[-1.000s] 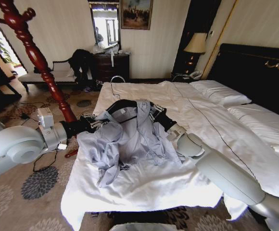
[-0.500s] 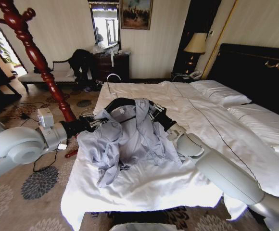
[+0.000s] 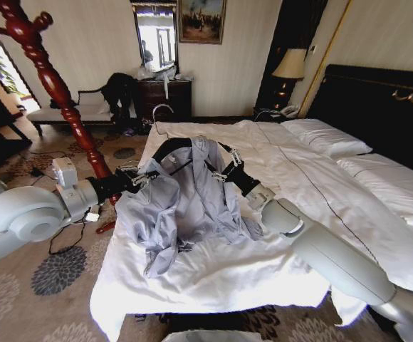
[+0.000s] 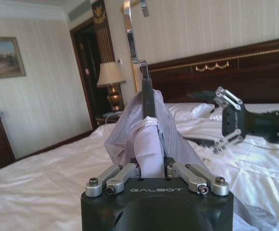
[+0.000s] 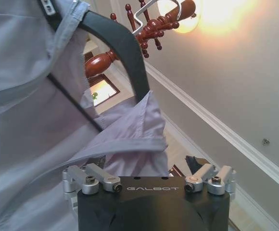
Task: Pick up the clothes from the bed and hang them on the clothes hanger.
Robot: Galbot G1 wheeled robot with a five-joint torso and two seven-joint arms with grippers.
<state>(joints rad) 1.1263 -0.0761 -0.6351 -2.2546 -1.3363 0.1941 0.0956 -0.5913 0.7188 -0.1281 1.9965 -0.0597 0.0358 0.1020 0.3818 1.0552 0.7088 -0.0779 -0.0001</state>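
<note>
One bed with white sheets lies beneath both claws. One grey-lavender shirt hangs between them on one black clothes hanger, its hem pooled on the sheets. The left claw is closed on the shirt's shoulder; the right claw is opening to release the opposite shoulder, hanger hook above

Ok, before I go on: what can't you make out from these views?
1. Left gripper hold: left wrist view, the bunched shirt covers the contact.
2. Hanger shoulders: head view, mostly under the shirt.
3. Hook top: left wrist view, cut off by the upper edge.
</note>
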